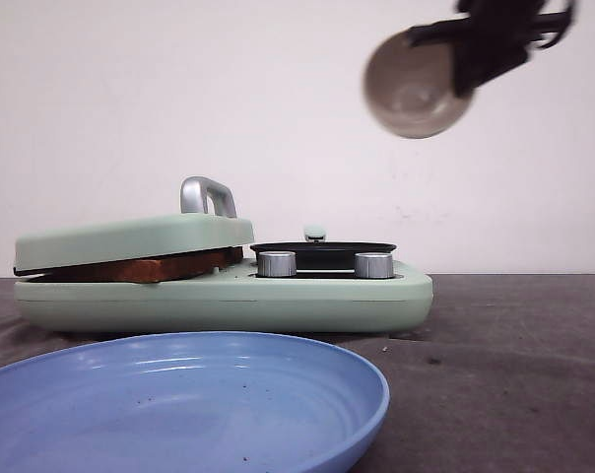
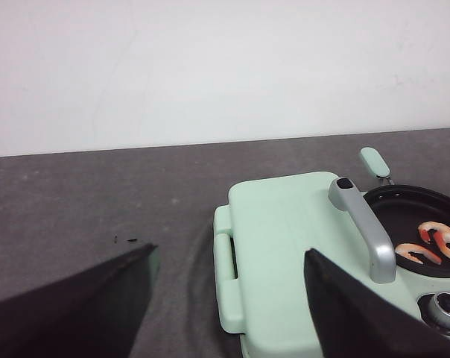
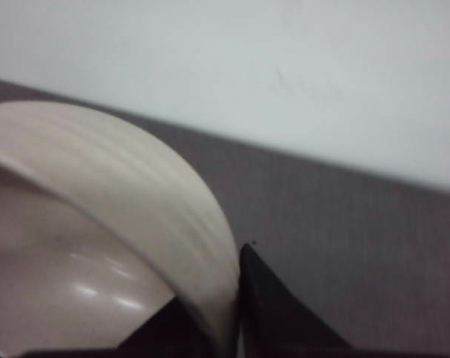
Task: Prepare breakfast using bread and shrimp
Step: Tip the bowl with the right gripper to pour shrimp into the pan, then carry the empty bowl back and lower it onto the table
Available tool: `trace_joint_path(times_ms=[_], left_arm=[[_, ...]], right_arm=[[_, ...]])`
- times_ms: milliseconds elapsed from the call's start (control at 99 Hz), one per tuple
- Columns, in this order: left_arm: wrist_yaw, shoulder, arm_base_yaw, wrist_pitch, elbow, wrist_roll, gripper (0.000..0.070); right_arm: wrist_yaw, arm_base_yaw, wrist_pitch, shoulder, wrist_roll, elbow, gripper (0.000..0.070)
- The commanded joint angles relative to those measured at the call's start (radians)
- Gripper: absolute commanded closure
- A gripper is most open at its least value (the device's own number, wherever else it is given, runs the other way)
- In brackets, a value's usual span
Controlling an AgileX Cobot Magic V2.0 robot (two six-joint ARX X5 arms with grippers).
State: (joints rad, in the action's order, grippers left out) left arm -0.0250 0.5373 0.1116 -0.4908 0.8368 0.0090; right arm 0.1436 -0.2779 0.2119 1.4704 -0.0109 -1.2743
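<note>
Blue plate (image 1: 179, 394) in foreground, right claw (image 1: 455, 59) raised high, pinching tilted beige bowl (image 1: 416, 84), left claw (image 2: 229, 298) spread wide.

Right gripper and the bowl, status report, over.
Right gripper shut on the beige bowl, held high and tipped. Left gripper open, empty, over the sandwich-maker lid. Shrimp in the black pan; bread under the lid. Nothing blocking.
</note>
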Motion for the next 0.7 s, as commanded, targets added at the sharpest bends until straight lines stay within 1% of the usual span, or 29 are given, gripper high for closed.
trace_joint_path(times_ms=[0,81,172,263,313,586,687], left_arm=[[-0.002,0.005,0.0,0.007,0.013,0.005,0.0336],[-0.002,0.005,0.0,0.006,0.013,0.005,0.0336],[-0.002,0.005,0.0,0.006,0.013,0.005,0.0336],[-0.002,0.005,0.0,0.005,0.013,0.005,0.0336],[-0.002,0.005,0.0,0.003,0.013,0.005,0.0336],[-0.002,0.006,0.0,0.003,0.013,0.005,0.0336],[-0.002,0.006,0.0,0.003,0.013,0.006,0.0336]], right_arm=[[-0.051,0.042,0.079,-0.011,-0.1,-0.016,0.0694],[-0.132,0.109,0.17,-0.022,-0.15,-0.016,0.0695],[-0.247,0.182,0.258,-0.021,-0.204,-0.016,0.0694],[-0.335,0.237,0.297,-0.009,-0.228,-0.016,0.0695],[-0.353,0.254,0.302,-0.006,-0.234,-0.016,0.0695],[-0.367,0.291,0.32,0.049,-0.237,-0.016,0.0695],[-0.412,0.291,0.333,0.103,-0.238,-0.016,0.0695]])
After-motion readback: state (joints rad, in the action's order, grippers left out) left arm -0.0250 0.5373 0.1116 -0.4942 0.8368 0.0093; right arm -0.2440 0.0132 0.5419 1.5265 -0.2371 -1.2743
